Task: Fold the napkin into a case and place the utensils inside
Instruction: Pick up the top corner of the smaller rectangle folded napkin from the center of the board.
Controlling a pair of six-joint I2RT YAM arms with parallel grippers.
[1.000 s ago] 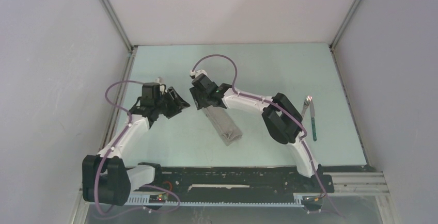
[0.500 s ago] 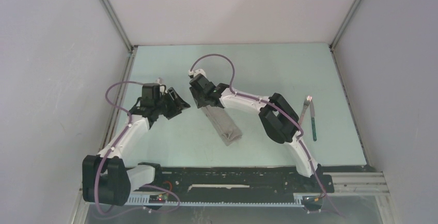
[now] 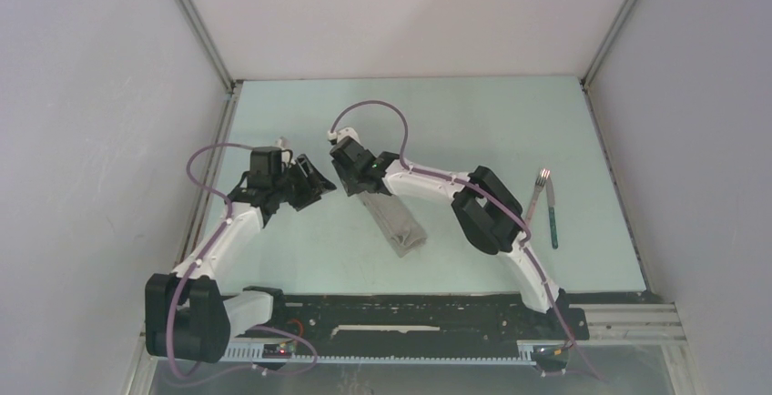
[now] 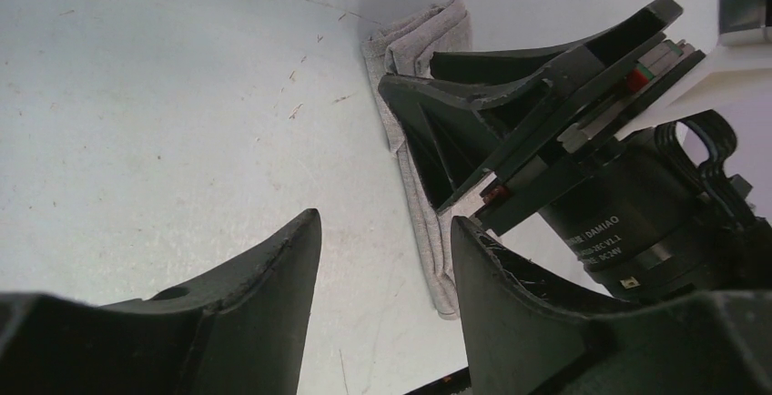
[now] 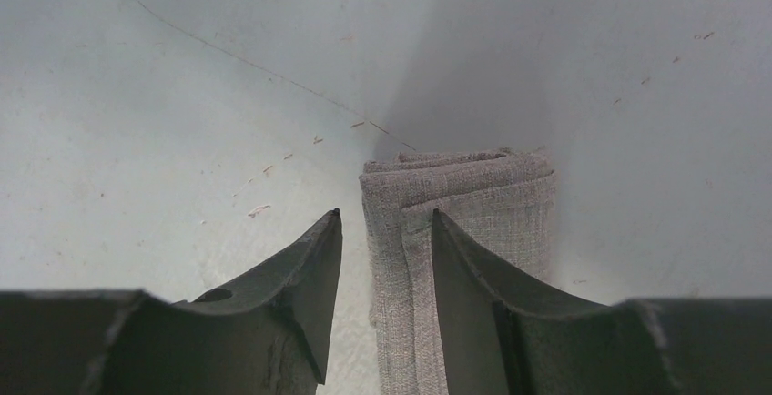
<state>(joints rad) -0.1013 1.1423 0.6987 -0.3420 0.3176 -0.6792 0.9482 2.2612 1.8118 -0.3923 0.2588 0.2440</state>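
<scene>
Grey cloth case [image 5: 482, 222] ran lengthwise ahead of my right gripper [image 5: 385, 216], one long edge between its narrowly parted jaws; my left gripper [image 4: 384, 218] hung beside, slightly apart and empty.

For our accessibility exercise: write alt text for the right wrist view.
The right gripper, its two dark fingers apart, straddles one long edge of a folded taupe-grey napkin lying flat on a pale table.

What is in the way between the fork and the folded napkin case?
Only the right arm's own elbow, which sits between the fork and the case in the top view; nothing else visible lies there.
</scene>
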